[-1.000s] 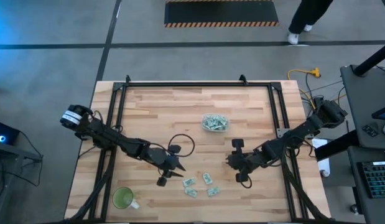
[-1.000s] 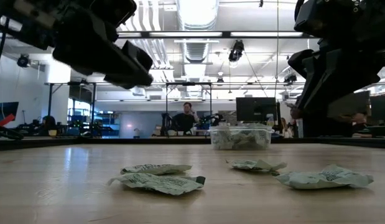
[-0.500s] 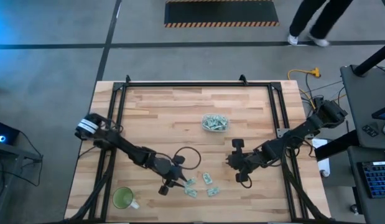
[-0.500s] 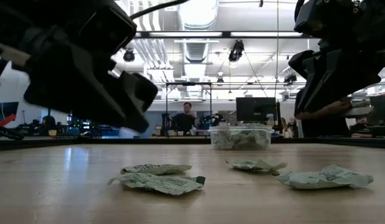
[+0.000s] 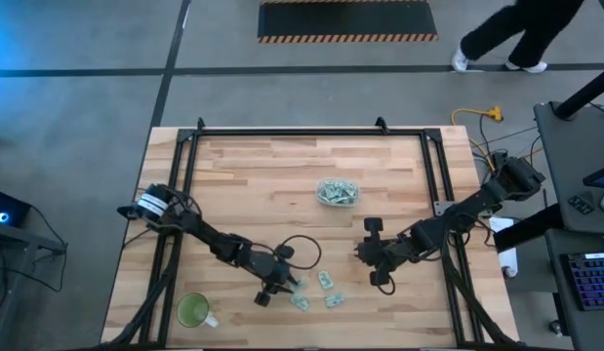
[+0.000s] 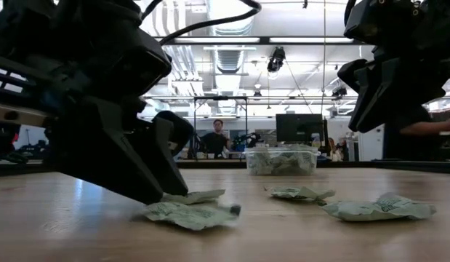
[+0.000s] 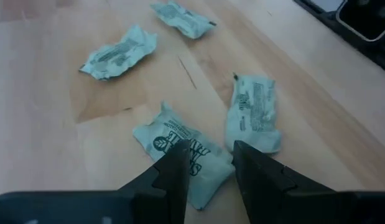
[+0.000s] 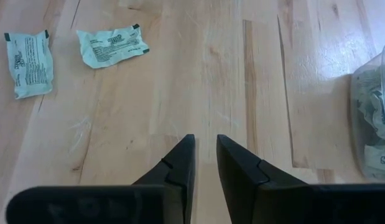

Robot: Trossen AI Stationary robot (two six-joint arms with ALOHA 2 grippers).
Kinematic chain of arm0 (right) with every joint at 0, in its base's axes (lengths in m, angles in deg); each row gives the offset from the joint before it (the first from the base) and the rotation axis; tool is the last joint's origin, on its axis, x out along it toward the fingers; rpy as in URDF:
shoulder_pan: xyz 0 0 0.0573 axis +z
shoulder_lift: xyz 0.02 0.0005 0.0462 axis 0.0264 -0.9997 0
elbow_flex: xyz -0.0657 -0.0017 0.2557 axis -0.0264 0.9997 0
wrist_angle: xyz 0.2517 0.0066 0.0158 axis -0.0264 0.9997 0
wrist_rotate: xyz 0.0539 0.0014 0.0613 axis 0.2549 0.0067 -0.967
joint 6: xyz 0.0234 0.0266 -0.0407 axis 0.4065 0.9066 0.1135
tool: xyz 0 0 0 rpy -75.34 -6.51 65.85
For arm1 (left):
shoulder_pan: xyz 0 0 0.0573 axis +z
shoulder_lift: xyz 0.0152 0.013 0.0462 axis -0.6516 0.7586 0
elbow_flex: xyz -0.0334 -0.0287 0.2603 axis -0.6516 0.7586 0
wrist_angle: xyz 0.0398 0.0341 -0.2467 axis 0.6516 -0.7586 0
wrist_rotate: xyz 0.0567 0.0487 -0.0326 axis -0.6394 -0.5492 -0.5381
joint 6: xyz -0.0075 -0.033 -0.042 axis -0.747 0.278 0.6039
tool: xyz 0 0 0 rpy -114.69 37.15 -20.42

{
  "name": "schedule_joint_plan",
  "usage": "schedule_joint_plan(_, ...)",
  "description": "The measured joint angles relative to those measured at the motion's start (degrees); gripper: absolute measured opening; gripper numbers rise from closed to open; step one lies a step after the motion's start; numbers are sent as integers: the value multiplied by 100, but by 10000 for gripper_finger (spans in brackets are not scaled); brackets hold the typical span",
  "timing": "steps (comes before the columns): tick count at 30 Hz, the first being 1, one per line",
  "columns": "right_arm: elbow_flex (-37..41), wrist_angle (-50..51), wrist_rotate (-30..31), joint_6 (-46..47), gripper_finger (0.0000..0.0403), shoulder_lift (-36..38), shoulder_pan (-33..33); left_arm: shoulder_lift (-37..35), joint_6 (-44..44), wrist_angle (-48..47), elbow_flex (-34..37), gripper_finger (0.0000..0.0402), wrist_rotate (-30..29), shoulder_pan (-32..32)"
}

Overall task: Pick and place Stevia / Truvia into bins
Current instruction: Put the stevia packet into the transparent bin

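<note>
Several pale green-and-white Stevia sachets lie flat on the wooden table near its front edge: one (image 7: pixel 180 146), a second beside it (image 7: pixel 254 115), and two farther off (image 7: pixel 120 53) (image 7: pixel 180 17). My left gripper (image 7: pixel 211 163) is open and low over the table, slanting down. Its fingertips stand on either side of the first sachet's near end (image 5: pixel 298 286). The clear bin (image 5: pixel 338 192), with sachets inside, stands farther back at mid-table. My right gripper (image 8: pixel 206 144) hangs above bare wood to the right of the sachets, with a narrow gap and nothing in it. My left gripper comes at the nearest sachet's end (image 7: pixel 201 171) slanting down from the table's left, one fingertip (image 7: pixel 176 163) over the sachet's near corner and the other beside its edge. The sachet lies flat on the table. I cannot tell whether the fingertips touch it.
A green cup with a handle (image 5: pixel 194 310) stands at the front left corner. Black frame rails (image 5: pixel 189 175) run along the table's sides and far edge. A person's legs (image 5: pixel 497 44) pass on the floor beyond the table. Bare wood lies between the sachets and the bin.
My left gripper has come down and moved toward the table's near right, from above the table to the sachets, ending low with its fingertips at the nearest one. My right arm has kept still. The person behind the table has walked to the right.
</note>
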Motion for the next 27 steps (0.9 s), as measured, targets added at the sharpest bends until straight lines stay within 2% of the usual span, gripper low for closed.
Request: schedule_joint_plan(27, 0, 9, 0, 24, 54, 0, 2, -28, 0, -300, 11, 104, -605, 37)
